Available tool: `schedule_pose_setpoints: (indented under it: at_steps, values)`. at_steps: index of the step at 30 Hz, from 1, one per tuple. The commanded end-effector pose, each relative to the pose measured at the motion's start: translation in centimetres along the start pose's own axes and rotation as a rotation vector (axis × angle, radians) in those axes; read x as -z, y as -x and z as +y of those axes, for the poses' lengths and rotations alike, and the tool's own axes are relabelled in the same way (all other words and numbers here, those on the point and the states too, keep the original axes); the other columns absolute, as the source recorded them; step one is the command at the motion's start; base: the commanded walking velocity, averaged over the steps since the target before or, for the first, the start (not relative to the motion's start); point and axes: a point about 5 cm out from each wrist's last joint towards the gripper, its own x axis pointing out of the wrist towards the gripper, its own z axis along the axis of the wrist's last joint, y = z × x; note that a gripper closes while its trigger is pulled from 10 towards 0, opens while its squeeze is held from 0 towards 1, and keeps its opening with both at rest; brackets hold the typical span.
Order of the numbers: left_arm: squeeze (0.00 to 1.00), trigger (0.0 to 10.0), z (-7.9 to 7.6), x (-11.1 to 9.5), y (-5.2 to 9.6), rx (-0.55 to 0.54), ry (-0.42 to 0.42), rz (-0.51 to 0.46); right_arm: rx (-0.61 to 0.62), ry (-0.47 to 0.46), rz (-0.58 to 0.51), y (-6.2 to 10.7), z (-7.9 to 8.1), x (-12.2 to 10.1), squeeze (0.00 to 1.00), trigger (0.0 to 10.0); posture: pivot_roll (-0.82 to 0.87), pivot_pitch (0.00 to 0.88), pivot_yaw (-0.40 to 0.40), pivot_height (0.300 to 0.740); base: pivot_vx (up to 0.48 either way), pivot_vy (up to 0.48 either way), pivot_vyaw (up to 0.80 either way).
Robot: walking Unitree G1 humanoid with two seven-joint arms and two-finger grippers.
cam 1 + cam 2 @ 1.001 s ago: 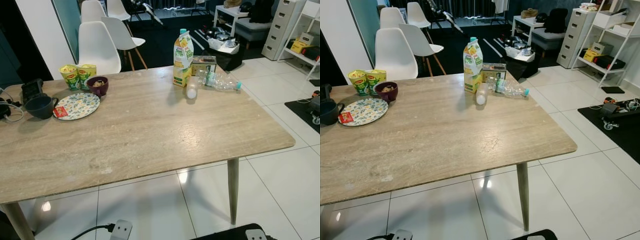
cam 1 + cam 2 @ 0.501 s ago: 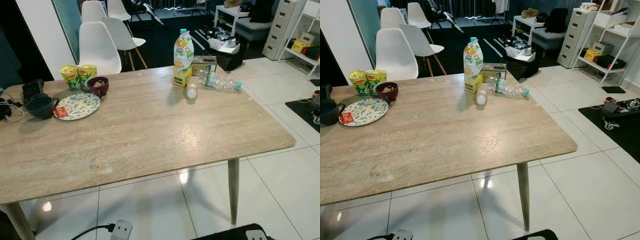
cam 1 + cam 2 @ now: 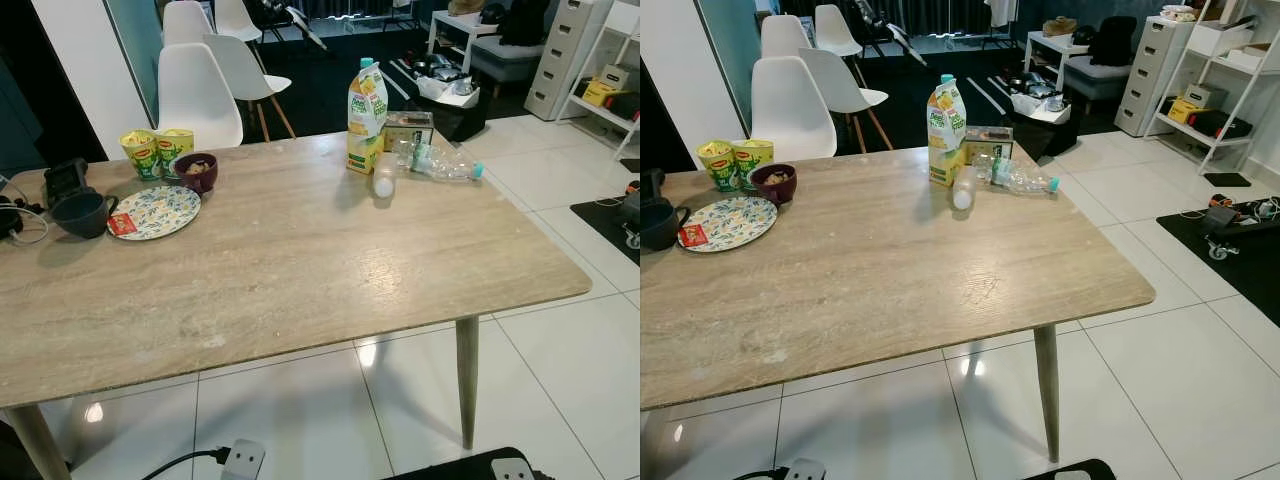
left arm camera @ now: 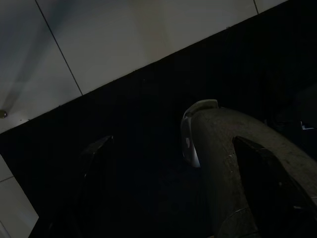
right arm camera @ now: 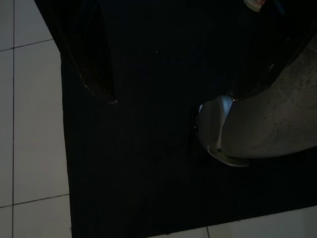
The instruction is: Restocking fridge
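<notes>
My left tool and right tool hang spread apart over a dark floor mat, grasping nothing. Across the table, the juice carton stands at its far edge, well away from both.

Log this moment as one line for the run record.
stage: facing table | juice carton upright at far edge | bottle lying beside | both grippers idle, open
</notes>
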Motion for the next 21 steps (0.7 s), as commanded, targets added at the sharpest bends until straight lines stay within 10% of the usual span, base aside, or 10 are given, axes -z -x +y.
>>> schedule_pose_setpoints:
  at_steps: [1,21]
  values:
    - [0.00,10.0,-0.20,0.28,0.00,0.005,-0.001,0.013,0.006,-0.009,0.006,0.03,-0.32,0.13,0.00,10.0,0.01,0.000,-0.021,0.740,0.000,0.000,0.00]
    - [0.00,10.0,-0.14,0.43,0.04,0.002,0.001,0.015,0.002,-0.018,0.007,0.03,-0.24,0.16,0.00,10.0,0.01,0.000,-0.020,0.740,0.000,0.000,0.00]
